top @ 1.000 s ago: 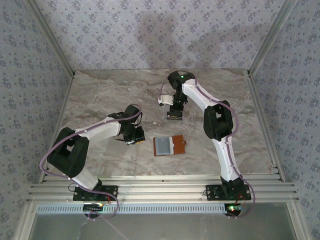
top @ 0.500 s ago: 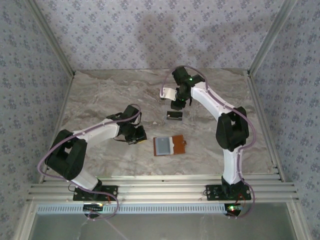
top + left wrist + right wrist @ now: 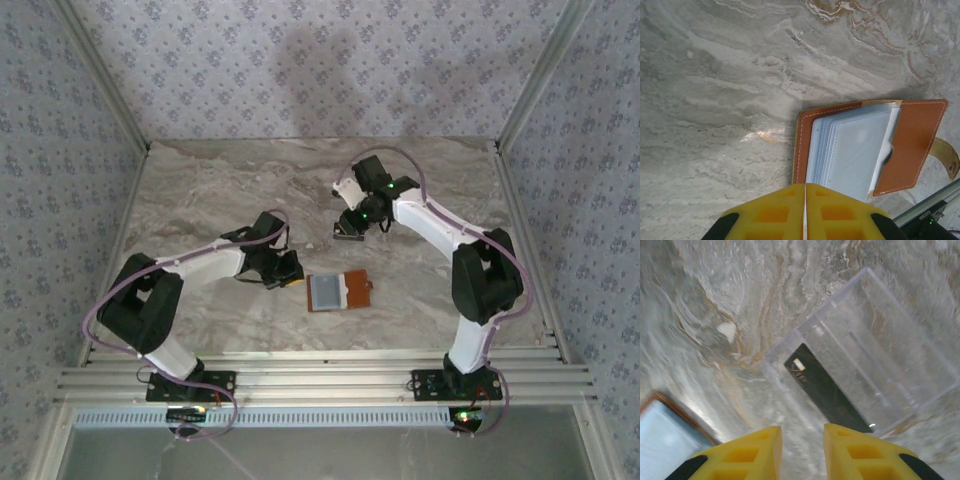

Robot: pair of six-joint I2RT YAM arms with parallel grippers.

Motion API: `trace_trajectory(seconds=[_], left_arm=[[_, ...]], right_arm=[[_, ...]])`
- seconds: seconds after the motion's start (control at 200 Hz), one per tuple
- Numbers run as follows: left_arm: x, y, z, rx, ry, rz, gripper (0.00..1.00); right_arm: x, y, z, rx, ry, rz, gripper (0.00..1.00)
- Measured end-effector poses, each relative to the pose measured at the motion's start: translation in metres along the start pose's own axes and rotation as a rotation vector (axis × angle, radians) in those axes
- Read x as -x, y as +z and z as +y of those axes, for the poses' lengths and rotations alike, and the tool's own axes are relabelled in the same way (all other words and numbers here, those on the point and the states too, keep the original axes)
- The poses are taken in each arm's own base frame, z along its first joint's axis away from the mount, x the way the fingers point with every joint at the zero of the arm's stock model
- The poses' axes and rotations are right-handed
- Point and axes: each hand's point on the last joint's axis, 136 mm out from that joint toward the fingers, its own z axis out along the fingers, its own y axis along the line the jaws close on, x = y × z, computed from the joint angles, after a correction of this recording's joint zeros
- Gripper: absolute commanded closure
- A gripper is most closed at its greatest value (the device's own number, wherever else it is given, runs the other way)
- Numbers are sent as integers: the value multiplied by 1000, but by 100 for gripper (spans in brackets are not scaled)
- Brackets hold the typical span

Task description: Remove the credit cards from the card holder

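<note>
1. Left wrist view: my left pincer (image 3: 805, 192), fingers pressed together and gripping nothing, hangs just beside the left edge of the card holder (image 3: 912, 145).
2. The holder lies open and flat on the marble bench (image 3: 200, 200), about midway between its side edges and nearer the front edge. Its brown flap is folded back, and pale credit cards (image 3: 852, 150) sit stacked in its grey-blue sleeves.
3. My right pincer (image 3: 802, 432) is partly open and empty, with bare marble showing through the gap between its fingers.
4. It hovers beside a clear plastic box (image 3: 880, 335) toward the back of the bench, well apart from the holder. One dark card (image 3: 827, 390) lies inside that box.
5. I judge the task partly done: one card is out and boxed, and the pale ones are not yet drawn.
6. The next move, as I read it, calls for my left pincer to pin the leather down. My right then has to swing over, nip one thin card edge and slide it out along the sleeve.
7. The risk I foresee is the whole holder dragging along with the card.
</note>
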Motion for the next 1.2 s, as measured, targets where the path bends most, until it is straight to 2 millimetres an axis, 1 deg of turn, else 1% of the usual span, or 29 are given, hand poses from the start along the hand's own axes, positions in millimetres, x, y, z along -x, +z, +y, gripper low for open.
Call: trace_trajectory(seconds=[0.155,0.205,0.255,0.305,0.38,0.425,0.52,0.58,0.655,0.864,1.064,1.199], left_arm=[[-6,9,1,2,-2,31,91],[-7,12,0,0,1,37,91],[-9,15,-1,-3,5,48,92],[-10,17,0,-2,4,54,93],[-11,20,1,-2,1,62,93],[-11,23,2,-1,-1,66,94],[-11,26,3,-1,-3,72,94],[-12,28,4,0,-5,81,94],[-13,30,5,-1,-9,93,94],[-14,34,5,-6,-10,103,94],[-15,37,5,-11,-12,113,94],[-15,37,5,-14,-12,115,94]], right_arm=[[-11,-3,28,94,290,-31,77],[-14,-3,36,128,366,-27,77],[-18,-2,46,170,450,-15,81],[-23,0,55,203,515,4,82],[-34,5,70,238,584,36,82],[-46,8,83,254,618,76,82],[-59,13,101,278,654,125,82],[-64,14,110,288,673,146,82],[-66,14,114,291,691,156,82],[-69,16,119,295,733,166,82],[-71,16,138,322,723,188,80],[-78,25,149,332,716,227,80]])
